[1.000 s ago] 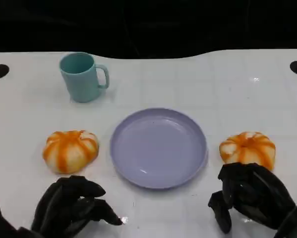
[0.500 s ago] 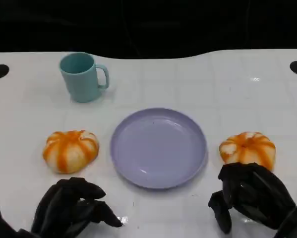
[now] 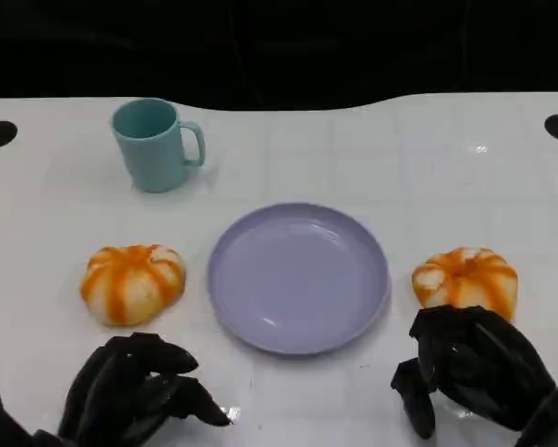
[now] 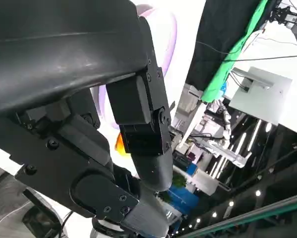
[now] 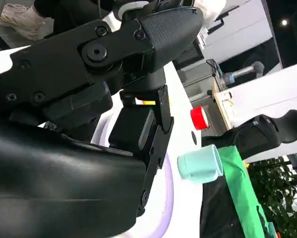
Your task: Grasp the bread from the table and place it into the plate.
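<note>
Two breads wait beside the plate (image 3: pixel 298 277); I'd spread my empty, curled-in right hand (image 3: pixel 471 365) first, then cup the right bread (image 3: pixel 466 278) from above.

Both black hands are sitting low at the near edge of the head view, well apart from each other. The left hand (image 3: pixel 134 391) is lying with its fingers curled inward, their tips pointing toward the right, and nothing is showing inside them. The right hand (image 3: pixel 469 368) is arching its fingers downward in a loose claw, and it is holding nothing either.
</note>
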